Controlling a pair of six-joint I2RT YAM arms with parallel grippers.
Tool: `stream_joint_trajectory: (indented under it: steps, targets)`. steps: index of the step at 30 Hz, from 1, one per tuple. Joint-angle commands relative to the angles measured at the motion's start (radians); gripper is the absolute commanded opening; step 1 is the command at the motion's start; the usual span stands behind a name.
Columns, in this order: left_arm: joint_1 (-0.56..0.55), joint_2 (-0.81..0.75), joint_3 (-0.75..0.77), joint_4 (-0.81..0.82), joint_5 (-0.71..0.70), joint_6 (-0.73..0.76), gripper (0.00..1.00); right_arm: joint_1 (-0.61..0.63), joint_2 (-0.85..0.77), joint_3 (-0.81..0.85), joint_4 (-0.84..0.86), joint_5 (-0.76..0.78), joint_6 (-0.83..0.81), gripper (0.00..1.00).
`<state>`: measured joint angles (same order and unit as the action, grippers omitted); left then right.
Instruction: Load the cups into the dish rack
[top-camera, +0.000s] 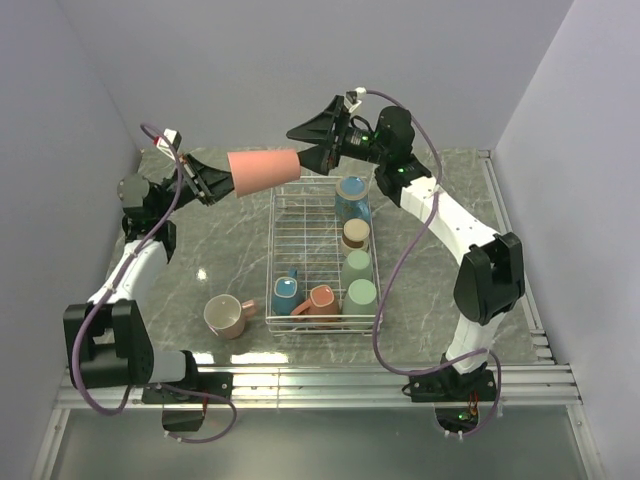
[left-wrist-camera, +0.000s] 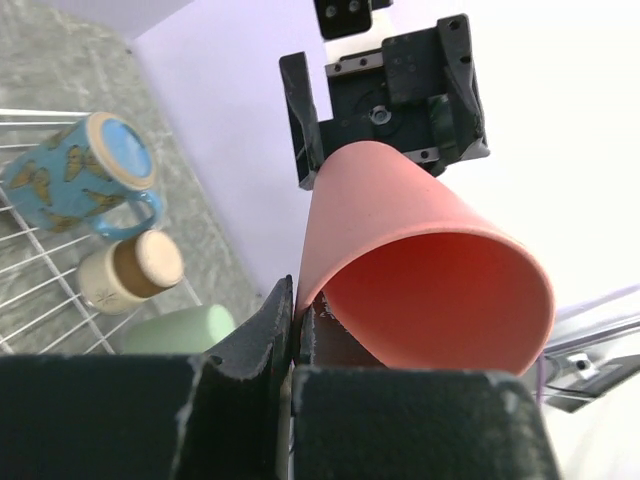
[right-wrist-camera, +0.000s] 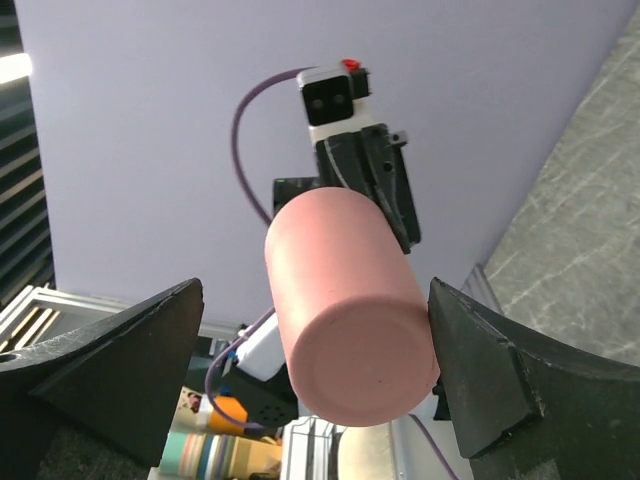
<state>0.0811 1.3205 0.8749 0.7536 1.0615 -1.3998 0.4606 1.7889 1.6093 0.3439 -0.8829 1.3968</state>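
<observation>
Mid-air handover of a pink cup above the rack's far end.

On the table (top-camera: 230, 240), the rack (top-camera: 290, 215) already carries six cups (top-camera: 356, 234) — four in a column down its three o'clock side and two at its six o'clock end. That leaves bare wire from nine to twelve o'clock, likely the room meant for this one. The left gripper (top-camera: 222, 180) is pinched shut on the rim of the pink cup (top-camera: 263, 170) and holds it on its side at the rack's eleven o'clock, base outward, apparently so the other arm can close round the body. The right gripper (top-camera: 308, 148), at the rack's twelve o'clock, is spread fully wide with a finger on either side of that base — gripping nothing yet. One mug (top-camera: 228, 316) sits on the table at the rack's eight o'clock, not yet loaded.
</observation>
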Motion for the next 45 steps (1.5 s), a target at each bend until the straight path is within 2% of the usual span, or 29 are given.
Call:
stream_joint_trajectory:
  steps: [1, 4, 7, 12, 16, 21, 23, 26, 27, 28, 29, 30, 31, 32, 34, 35, 36, 37, 38, 39, 40, 41, 42, 43, 45]
  targets:
    - [-0.001, 0.043, -0.019, 0.291, -0.043, -0.158, 0.0, 0.03, 0.012, 0.015, 0.103, -0.048, 0.064, 1.0]
    - [0.0, 0.081, -0.022, 0.387, -0.044, -0.226, 0.0, 0.038, 0.013, 0.014, 0.098, -0.053, 0.061, 1.0]
    - [0.0, 0.1, -0.014, 0.411, -0.044, -0.249, 0.0, 0.044, 0.018, 0.018, 0.064, -0.054, 0.039, 1.0]
    - [0.0, 0.102, 0.007, 0.362, -0.043, -0.216, 0.0, 0.052, 0.026, 0.047, -0.02, -0.062, -0.025, 1.0]
    - [0.002, 0.102, 0.01, 0.331, -0.037, -0.192, 0.0, 0.055, 0.024, 0.044, -0.016, -0.057, -0.027, 0.98]
    - [0.002, 0.111, 0.001, 0.334, -0.023, -0.189, 0.0, 0.055, 0.027, 0.041, 0.007, -0.039, -0.01, 0.81]
    - [0.002, 0.115, -0.002, 0.345, -0.008, -0.195, 0.0, 0.055, 0.032, 0.044, 0.017, -0.031, -0.004, 0.7]
    - [0.0, 0.118, -0.008, 0.34, 0.002, -0.191, 0.0, 0.053, 0.038, 0.054, 0.04, -0.025, 0.01, 0.49]
    - [0.0, 0.118, -0.01, 0.328, 0.011, -0.182, 0.0, 0.052, 0.038, 0.058, 0.046, -0.025, 0.013, 0.27]
    - [0.002, 0.12, -0.007, 0.287, 0.017, -0.171, 0.0, 0.053, 0.041, 0.064, 0.044, -0.024, 0.019, 0.16]
    - [0.002, 0.12, -0.004, 0.248, 0.025, -0.124, 0.04, 0.052, 0.047, 0.072, 0.04, -0.025, 0.016, 0.08]
    - [0.002, 0.111, 0.01, 0.181, 0.029, -0.084, 0.2, 0.052, 0.05, 0.089, 0.015, -0.028, 0.002, 0.0]
    - [0.0, 0.103, 0.019, 0.109, 0.029, -0.036, 0.28, 0.049, 0.05, 0.096, -0.003, -0.03, -0.01, 0.0]
    - [0.002, 0.092, 0.03, -0.08, 0.02, 0.087, 0.36, 0.044, 0.05, 0.106, -0.025, -0.028, -0.025, 0.0]
    - [0.002, 0.057, 0.082, -0.294, -0.041, 0.242, 0.53, 0.036, 0.05, 0.136, -0.119, -0.024, -0.091, 0.0]
    - [0.002, 0.046, 0.102, -0.53, -0.072, 0.397, 0.55, 0.023, 0.05, 0.155, -0.184, -0.016, -0.129, 0.0]
    - [0.002, 0.034, 0.142, -0.625, -0.115, 0.469, 0.58, 0.02, 0.05, 0.208, -0.265, 0.008, -0.242, 0.0]
    - [0.002, 0.031, 0.156, -0.714, -0.171, 0.528, 0.59, 0.013, 0.052, 0.239, -0.43, 0.03, -0.305, 0.0]
    - [0.002, 0.028, 0.164, -0.77, -0.201, 0.615, 0.61, 0.012, 0.062, 0.274, -0.515, 0.054, -0.365, 0.0]
    - [0.002, 0.019, 0.173, -0.895, -0.236, 0.651, 0.62, 0.009, 0.072, 0.353, -0.605, 0.117, -0.484, 0.0]
    - [0.003, 0.014, 0.177, -0.943, -0.273, 0.683, 0.62, 0.007, 0.085, 0.4, -0.781, 0.151, -0.54, 0.0]
    - [0.003, 0.008, 0.173, -0.976, -0.334, 0.727, 0.62, 0.007, 0.116, 0.447, -0.869, 0.189, -0.591, 0.0]
    - [0.005, -0.007, 0.164, -1.043, -0.365, 0.746, 0.62, 0.01, 0.134, 0.542, -0.957, 0.311, -0.68, 0.0]
    - [0.003, -0.013, 0.159, -1.072, -0.408, 0.762, 0.62, 0.012, 0.154, 0.59, -1.123, 0.37, -0.715, 0.0]
    - [0.003, -0.03, 0.154, -1.135, -0.506, 0.809, 0.61, 0.015, 0.201, 0.682, -1.241, 0.485, -0.798, 0.0]
